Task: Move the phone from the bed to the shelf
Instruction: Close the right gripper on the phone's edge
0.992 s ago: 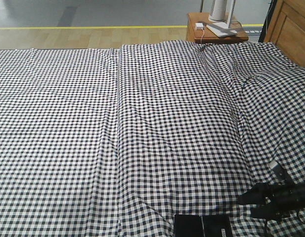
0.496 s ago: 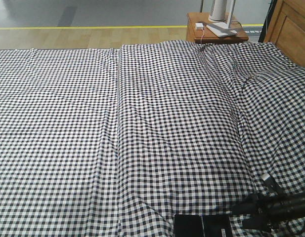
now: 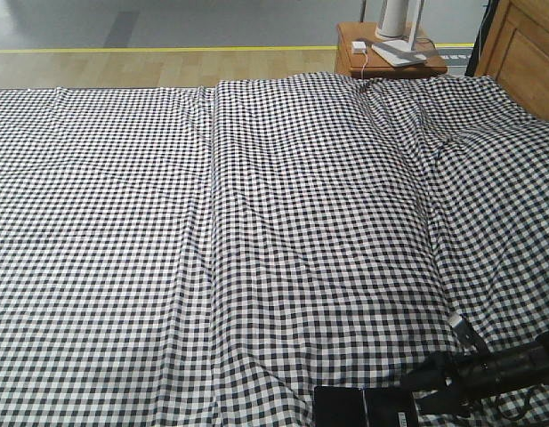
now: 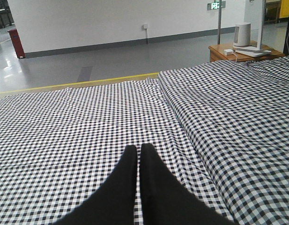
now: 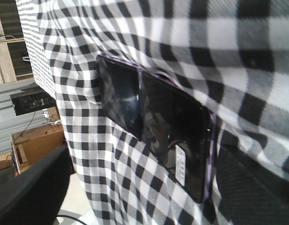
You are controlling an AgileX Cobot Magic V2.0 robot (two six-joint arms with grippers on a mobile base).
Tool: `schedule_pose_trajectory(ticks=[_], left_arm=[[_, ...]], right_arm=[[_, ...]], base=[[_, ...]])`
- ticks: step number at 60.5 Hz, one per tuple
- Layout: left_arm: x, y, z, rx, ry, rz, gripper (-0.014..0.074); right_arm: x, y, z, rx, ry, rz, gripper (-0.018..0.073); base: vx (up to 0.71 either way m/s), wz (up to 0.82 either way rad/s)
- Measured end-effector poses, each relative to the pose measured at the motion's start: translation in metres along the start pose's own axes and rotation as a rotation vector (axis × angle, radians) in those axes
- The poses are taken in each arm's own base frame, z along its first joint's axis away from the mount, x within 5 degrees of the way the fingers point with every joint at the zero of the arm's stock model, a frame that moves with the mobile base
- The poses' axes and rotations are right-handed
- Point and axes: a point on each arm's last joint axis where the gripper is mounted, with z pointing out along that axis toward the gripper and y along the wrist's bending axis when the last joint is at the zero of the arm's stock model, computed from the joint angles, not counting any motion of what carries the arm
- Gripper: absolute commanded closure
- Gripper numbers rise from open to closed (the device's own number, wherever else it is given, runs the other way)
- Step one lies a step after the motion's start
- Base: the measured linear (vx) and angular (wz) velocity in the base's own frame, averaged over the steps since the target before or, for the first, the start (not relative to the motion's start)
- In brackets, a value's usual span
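Note:
The phone (image 3: 363, 407) lies flat on the bed (image 3: 256, 222) at its near edge, a glossy black slab with a seam across its middle. My right gripper (image 3: 415, 394) is low over the sheet just right of the phone and open. In the right wrist view the phone (image 5: 153, 126) fills the middle. The right gripper (image 5: 144, 157) has one finger on each side of the phone, neither clearly touching it. My left gripper (image 4: 138, 149) hovers over the checked sheet (image 4: 88, 122), shut and holding nothing. The shelf is in view.
A reddish-brown bedside table (image 3: 388, 53) with a white device and cable stands past the bed's far right corner, next to the wooden headboard (image 3: 523, 53). Bare floor with a yellow line (image 3: 167, 49) runs behind the bed. Brown wooden furniture (image 5: 34, 140) shows beyond the bed's edge.
My right gripper has moved left and lower along the bed's near edge, closing in on the phone's right end. The phone has not moved.

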Motion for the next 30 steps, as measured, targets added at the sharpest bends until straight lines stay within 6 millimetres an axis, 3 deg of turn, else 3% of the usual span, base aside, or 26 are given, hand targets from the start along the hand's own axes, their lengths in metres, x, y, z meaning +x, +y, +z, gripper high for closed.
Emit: schedule_pose_trajectory(ticks=[30], left_arm=[[0.0,0.0,0.0,0.0,0.0,0.0,0.0596]], right_arm=[[0.005,-0.01,0.013,-0.008,0.001,0.031,-0.0034]], base=[[0.0,0.0]])
